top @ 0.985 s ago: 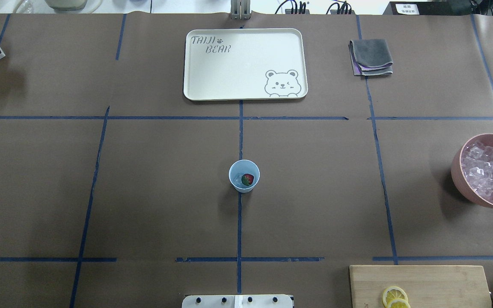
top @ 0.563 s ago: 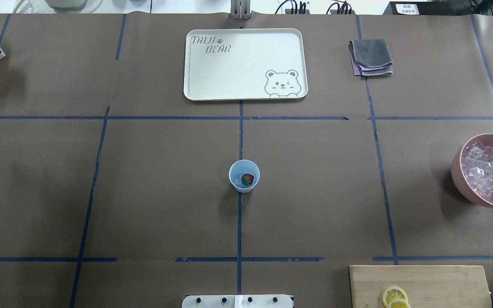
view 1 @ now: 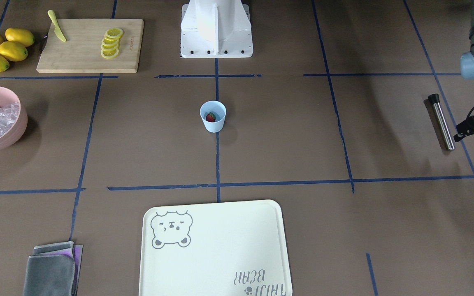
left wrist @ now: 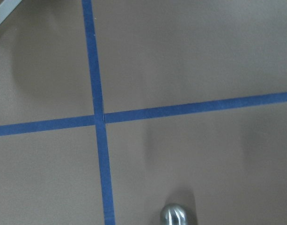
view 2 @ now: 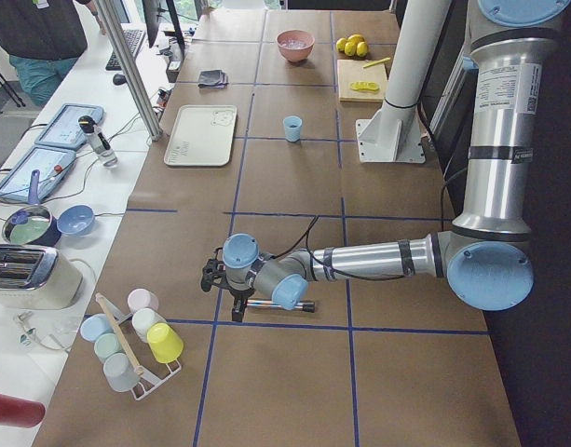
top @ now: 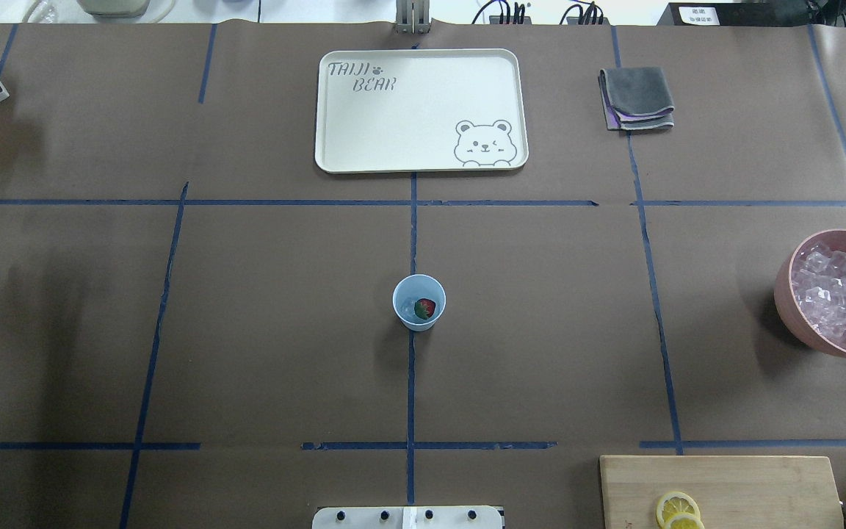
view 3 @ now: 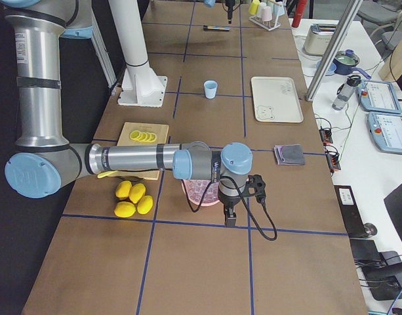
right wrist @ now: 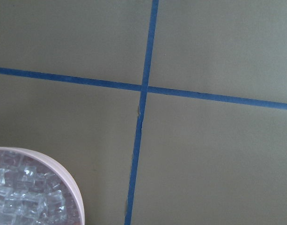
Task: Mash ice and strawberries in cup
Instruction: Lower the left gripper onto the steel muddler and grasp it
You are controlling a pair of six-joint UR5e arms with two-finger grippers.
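The light blue cup stands upright at the table's middle, on a blue tape line. Inside it lies a red strawberry next to pale ice; the cup and strawberry also show in the front-facing view. My left gripper hangs over the near end of a metal rod far to the left; it is open. My right gripper points down beside the pink bowl, open. Both are far from the cup.
The pink bowl full of ice cubes sits at the right edge. A white bear tray and folded grey cloth lie at the back. A cutting board holds lemon slices, with whole lemons beside it. A cup rack stands at far left.
A dark part of the left arm at the overhead view's left edge has slid out of the frame. The cup and its contents have not moved.
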